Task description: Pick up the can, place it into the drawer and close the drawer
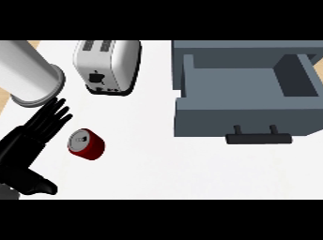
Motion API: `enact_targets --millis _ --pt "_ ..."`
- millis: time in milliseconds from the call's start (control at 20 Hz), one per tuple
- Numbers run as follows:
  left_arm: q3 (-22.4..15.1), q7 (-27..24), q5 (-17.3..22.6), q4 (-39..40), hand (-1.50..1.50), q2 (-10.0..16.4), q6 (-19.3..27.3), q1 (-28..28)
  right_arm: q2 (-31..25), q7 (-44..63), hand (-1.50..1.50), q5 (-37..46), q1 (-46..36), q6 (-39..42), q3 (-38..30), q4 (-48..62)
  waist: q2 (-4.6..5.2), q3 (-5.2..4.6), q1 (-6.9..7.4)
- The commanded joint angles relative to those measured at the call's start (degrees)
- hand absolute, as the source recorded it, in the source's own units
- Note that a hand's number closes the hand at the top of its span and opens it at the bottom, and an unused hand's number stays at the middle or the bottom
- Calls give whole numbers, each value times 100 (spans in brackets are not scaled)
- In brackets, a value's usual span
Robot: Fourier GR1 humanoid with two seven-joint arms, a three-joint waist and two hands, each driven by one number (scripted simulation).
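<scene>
Left hand (22,150) sits beside the red can (87,144), not touching: fingers straight and close together, thumb apart. Drawer (247,117) open.

A red, silver-topped can (88,145) is shown left of the slate-grey drawer (247,117), whose handle (258,138) is coloured black.

Toaster (110,63) and drawer cabinet (251,48), far ends cut off at top edge.
</scene>
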Motion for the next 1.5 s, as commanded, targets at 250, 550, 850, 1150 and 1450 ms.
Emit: enact_targets --millis 250,550,850,1150,1450 --pt "164 -1327 -1032 1269 -150 -87 -146 -181 231 76 -150 39 90 268 -228 -93 1 0 -11" --pt "193 -2083 -1540 2576 -150 -186 44 -625 346 159 -150 100 -42 380 -212 -79 6 -1 -14" --pt "391 -3035 -1857 3814 -150 202 -309 -779 188 239 -150 -408 79 636 -660 -93 5 -2 -25" --pt "295 -4088 -2387 5177 -150 258 -346 -1217 96 343 -150 -435 -107 693 -809 -9 15 -5 -45" --pt "274 -4215 -2347 5728 -150 241 -522 -1390 311 488 -150 -584 36 871 -900 -141 6 -2 -31"
